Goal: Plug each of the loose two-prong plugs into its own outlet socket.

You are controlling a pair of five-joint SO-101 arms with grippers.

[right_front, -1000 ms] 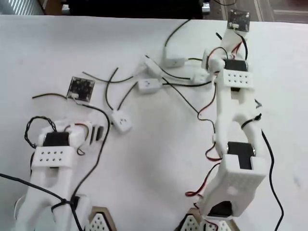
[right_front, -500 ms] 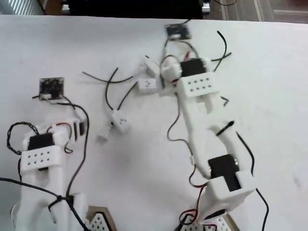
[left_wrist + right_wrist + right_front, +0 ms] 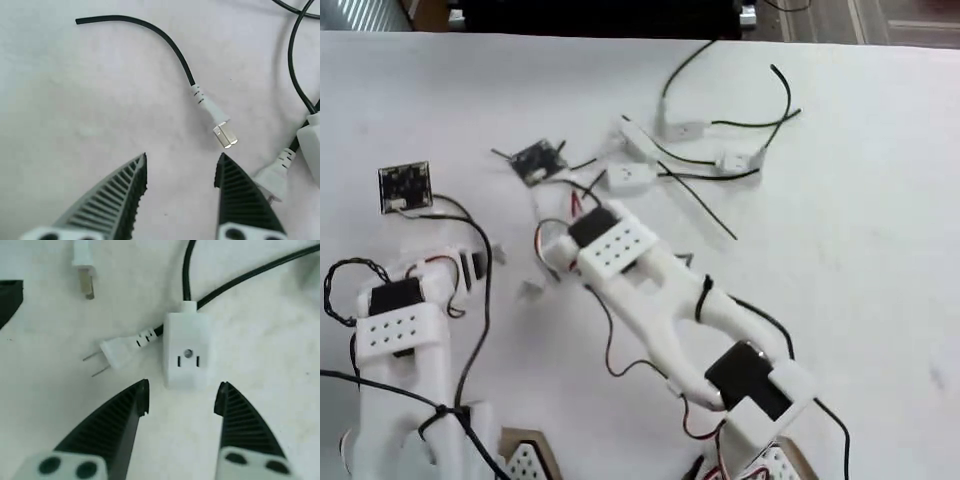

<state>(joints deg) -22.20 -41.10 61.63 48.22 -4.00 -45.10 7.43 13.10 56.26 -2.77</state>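
Hovering over a white outlet socket (image 3: 186,352), the right gripper (image 3: 181,391) is held released; the left gripper (image 3: 181,165), likewise, near a plug (image 3: 221,129).

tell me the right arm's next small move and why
Probably ease the right end effector sideways over the white plug and lower onto it: its jaws are open and empty, and the plug lies loose beside the outlet socket, prongs pointing away.

no readable text, labels or numbers
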